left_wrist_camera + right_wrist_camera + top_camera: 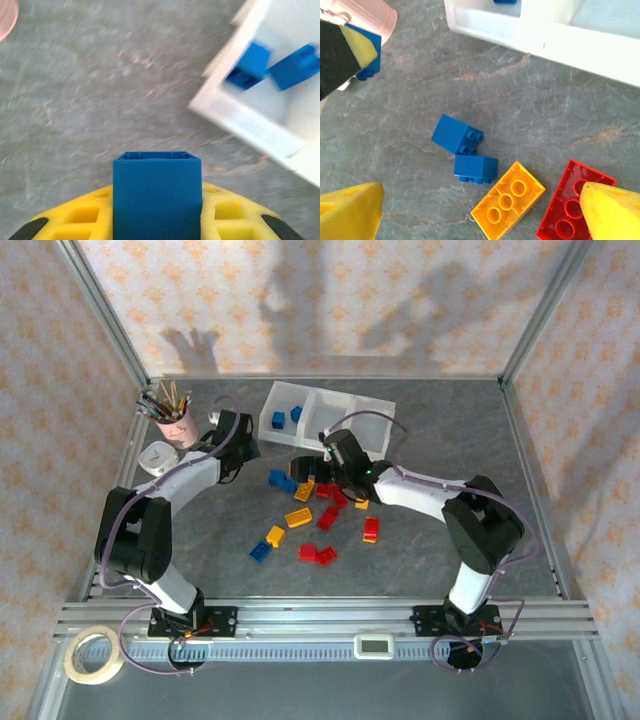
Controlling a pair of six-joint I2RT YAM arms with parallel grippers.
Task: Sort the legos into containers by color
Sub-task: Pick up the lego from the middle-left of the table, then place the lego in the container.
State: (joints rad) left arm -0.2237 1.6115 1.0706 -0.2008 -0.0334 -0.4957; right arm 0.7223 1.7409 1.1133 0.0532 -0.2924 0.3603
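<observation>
a blue brick (157,195) sits clamped in the left claw (367,57), its hollow end facing the wrist camera and the yellow pads (85,215) pressed to its sides; the claw is narrow, closed on that brick; it hangs above bare counter (100,100), just beside the near corner of the tray (340,396) and close under the pink cup (175,425) of pencils; the tray has three joined white compartments and lies at the back of the counter; its left compartment holds two blue bricks (255,62), tilted and near each other; the rest of the legos (310,520) lie loose on the counter in front of the tray, between the two arms, red, blue and yellow-orange mixed together; in the right wrist view two blue ones (457,135) lie touching, an orange brick (507,200) just beside them with its hollow underside up, and a red brick (572,200) next to that; the right claw (480,215) hovers over this cluster with its fingers spread wide and nothing between them; a roll of tape (95,655) rests on the ledge below the left arm's base.
</observation>
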